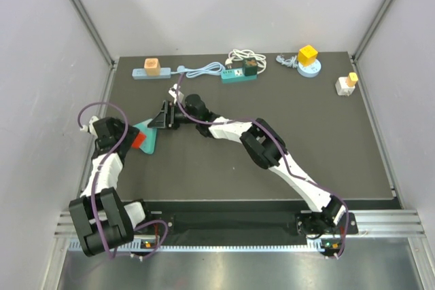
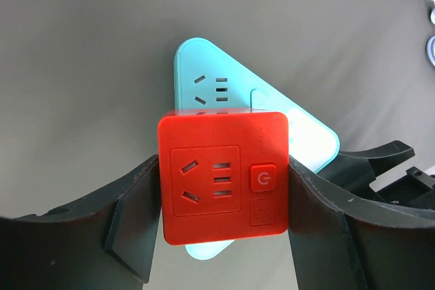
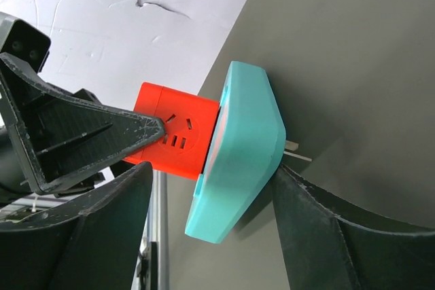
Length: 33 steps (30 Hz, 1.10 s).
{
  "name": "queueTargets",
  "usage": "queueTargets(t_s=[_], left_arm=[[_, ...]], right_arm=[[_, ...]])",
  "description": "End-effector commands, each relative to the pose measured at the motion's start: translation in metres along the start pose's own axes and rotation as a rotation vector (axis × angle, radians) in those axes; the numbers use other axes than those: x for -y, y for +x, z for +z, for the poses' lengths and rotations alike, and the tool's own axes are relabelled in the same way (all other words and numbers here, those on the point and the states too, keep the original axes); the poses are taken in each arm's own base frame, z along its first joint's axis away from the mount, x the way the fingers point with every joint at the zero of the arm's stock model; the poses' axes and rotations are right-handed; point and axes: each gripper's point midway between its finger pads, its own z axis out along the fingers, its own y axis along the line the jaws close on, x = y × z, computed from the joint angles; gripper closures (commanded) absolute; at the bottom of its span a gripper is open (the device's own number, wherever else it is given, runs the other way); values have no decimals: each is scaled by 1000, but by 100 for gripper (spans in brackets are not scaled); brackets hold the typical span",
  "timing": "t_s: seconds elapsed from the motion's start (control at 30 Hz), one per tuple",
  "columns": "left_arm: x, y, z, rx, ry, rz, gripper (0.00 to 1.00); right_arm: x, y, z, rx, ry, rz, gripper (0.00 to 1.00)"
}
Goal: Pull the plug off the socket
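A red cube plug [image 2: 224, 174] sits plugged into a teal triangular socket [image 2: 224, 79] held above the dark mat. My left gripper [image 2: 224, 188] is shut on the red plug, one finger on each side. In the top view the plug [image 1: 138, 142] and socket [image 1: 147, 132] are above the left of the mat. My right gripper [image 3: 214, 195] straddles the teal socket [image 3: 245, 147]. Its right finger touches the socket's edge and its left finger stands apart, so it is open. The red plug [image 3: 173, 137] shows beyond it. The socket's own prongs stick out at the right.
Along the far edge are a blue power strip with an orange plug [image 1: 151, 67], a green strip with a dark plug [image 1: 243, 70] and white cable, a yellow cube on a blue round base [image 1: 308, 59], and a white adapter [image 1: 347, 85]. Grey walls stand on three sides.
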Motion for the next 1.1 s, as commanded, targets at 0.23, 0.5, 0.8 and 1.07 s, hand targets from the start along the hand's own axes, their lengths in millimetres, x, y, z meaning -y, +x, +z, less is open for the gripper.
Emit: queueTargets(t_s=[0.23,0.5,0.8,1.07], left_arm=[[29,-9,-4,26,136,-27,100],[35,-3,-9,-3,172,-29,100],[43,-2,-13,-18,203,-57,100],[47,-1,-18,-28,222,-68,100]], right_arm=[[7,20,25,31,64,-79,41],[23,26,26,33,131,-111,51],[22,27,29,46,128,-118,65],[27,25,28,53,148,-106,100]])
